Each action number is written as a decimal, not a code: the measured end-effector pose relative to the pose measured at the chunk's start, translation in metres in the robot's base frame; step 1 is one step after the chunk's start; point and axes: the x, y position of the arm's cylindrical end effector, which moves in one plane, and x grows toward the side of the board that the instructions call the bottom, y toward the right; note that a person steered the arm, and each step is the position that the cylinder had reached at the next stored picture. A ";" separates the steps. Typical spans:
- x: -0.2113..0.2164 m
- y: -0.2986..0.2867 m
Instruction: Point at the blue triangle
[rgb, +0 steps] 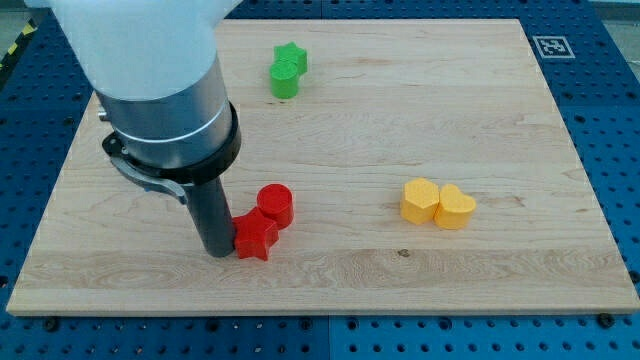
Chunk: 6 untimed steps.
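Note:
No blue triangle shows in the camera view; the arm's wide body hides the board's upper left. My dark rod comes down at the view's lower left, and my tip (215, 251) rests on the wooden board (420, 110). It touches the left side of a red star block (257, 237). A red cylinder (276, 203) stands just above and right of the star, touching it.
Two green blocks stand together near the view's top: a star (293, 57) and another (284, 81) whose shape I cannot make out. A yellow block (420, 200) and a yellow heart (455, 208) touch each other at the right. A marker tag (550, 46) sits at the board's top right corner.

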 end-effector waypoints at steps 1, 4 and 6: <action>0.000 0.000; -0.041 -0.135; -0.116 -0.134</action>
